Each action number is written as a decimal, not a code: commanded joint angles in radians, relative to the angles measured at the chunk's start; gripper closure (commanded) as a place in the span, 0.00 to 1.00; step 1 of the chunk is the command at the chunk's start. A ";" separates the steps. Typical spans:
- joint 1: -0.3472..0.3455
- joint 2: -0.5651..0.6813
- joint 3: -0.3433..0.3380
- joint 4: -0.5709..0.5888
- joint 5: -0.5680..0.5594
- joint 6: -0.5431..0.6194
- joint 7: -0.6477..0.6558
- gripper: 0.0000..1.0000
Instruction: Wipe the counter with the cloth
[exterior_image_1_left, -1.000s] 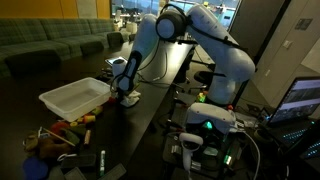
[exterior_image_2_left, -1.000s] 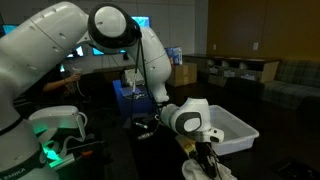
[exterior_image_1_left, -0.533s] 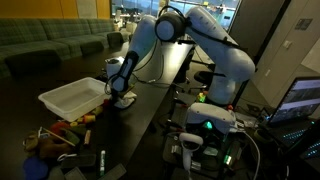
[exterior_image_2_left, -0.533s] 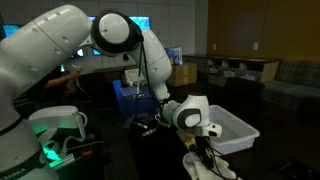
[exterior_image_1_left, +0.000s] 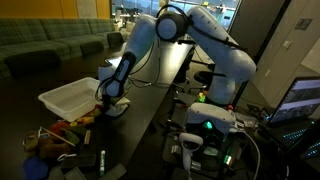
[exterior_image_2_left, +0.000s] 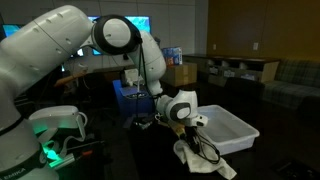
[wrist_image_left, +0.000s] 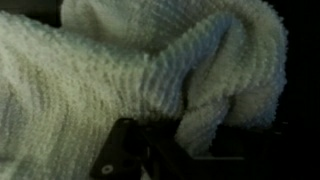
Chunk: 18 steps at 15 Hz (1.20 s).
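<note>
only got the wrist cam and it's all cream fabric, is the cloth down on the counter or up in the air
observer: down. The cloth lies on the counter, bunched under the gripper, which is shut on it.
operator: anything close i could hit
observer: the white tub sits right beside the cloth; I cannot tell whether they touch.
operator: anything past that
observer: a pile of toys and cords lies to the robot's left of the tub.
</note>
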<state>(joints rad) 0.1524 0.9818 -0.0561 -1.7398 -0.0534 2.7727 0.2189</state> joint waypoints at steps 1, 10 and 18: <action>0.046 0.042 0.045 0.041 0.028 -0.002 0.007 1.00; 0.132 0.088 0.117 0.119 0.034 -0.020 0.001 1.00; 0.153 0.091 0.201 0.135 0.054 -0.002 -0.013 1.00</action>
<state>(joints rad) 0.2830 1.0294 0.1216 -1.6522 -0.0318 2.7574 0.2236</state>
